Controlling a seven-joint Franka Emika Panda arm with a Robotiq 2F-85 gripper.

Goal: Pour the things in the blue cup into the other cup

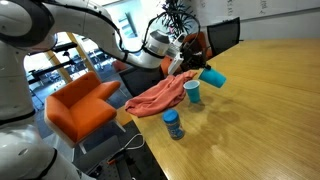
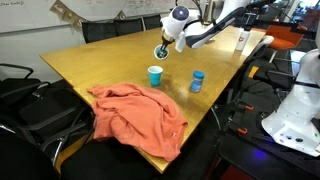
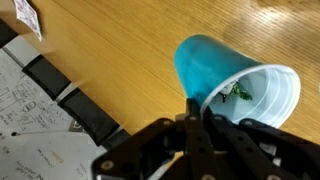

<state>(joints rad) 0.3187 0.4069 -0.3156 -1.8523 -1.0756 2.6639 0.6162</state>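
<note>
My gripper [image 3: 195,105] is shut on the rim of the blue cup [image 3: 215,70], one finger inside and one outside. The cup hangs tipped on its side above the wooden table, as both exterior views show [image 1: 213,76] [image 2: 161,52]. A small green thing [image 3: 238,93] lies inside it near the mouth. The inside looks pale in the wrist view. The other cup [image 1: 193,92] [image 2: 154,75] stands upright on the table, with a whitish inside. It is below and a little to the side of the held cup, and apart from it.
A small dark-blue patterned jar [image 1: 173,124] [image 2: 197,81] stands near the table edge. A crumpled orange cloth [image 1: 160,95] [image 2: 135,115] lies next to the other cup. An orange chair [image 1: 80,105] and black chairs [image 2: 25,100] stand beside the wooden table [image 1: 260,110].
</note>
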